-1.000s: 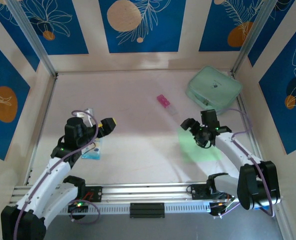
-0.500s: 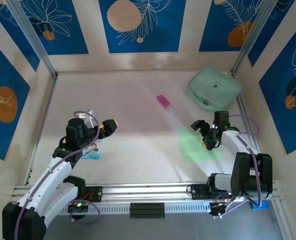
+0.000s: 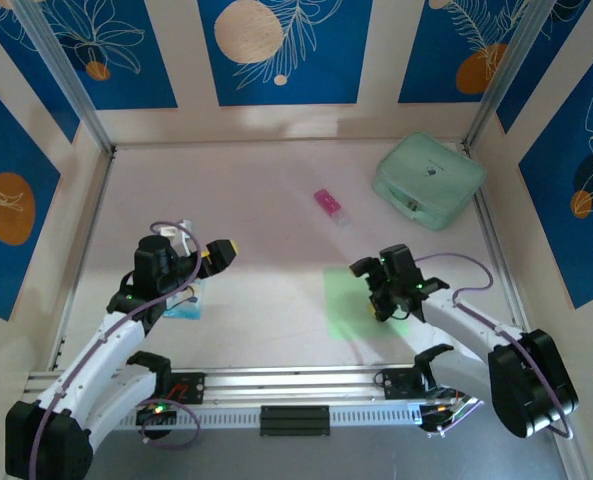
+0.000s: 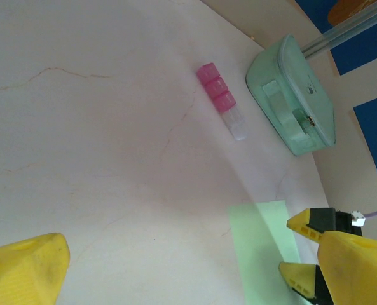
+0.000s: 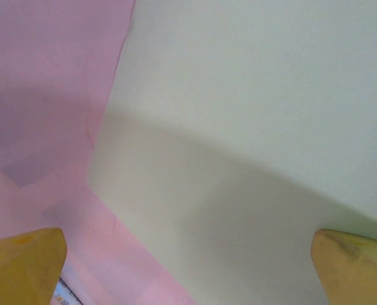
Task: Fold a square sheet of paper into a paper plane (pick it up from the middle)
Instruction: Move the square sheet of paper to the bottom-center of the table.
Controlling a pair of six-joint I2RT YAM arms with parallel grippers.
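Both left gripper [image 3: 202, 240] and right gripper [image 3: 373, 289] gape; thin lime square sheet of paper [image 3: 346, 306] lies flat

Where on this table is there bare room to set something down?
Back-left table, between left rail and pink tube, is barest. Also the middle, between blue-and-white packet and green paper. Crowded right: mint-green case, right gripper over the paper.

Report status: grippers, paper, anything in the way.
Both grippers open, empty. Right gripper low over the square sheet of paper, flat, unfolded. Left gripper off by the blue-and-white packet. Sheet unobstructed.
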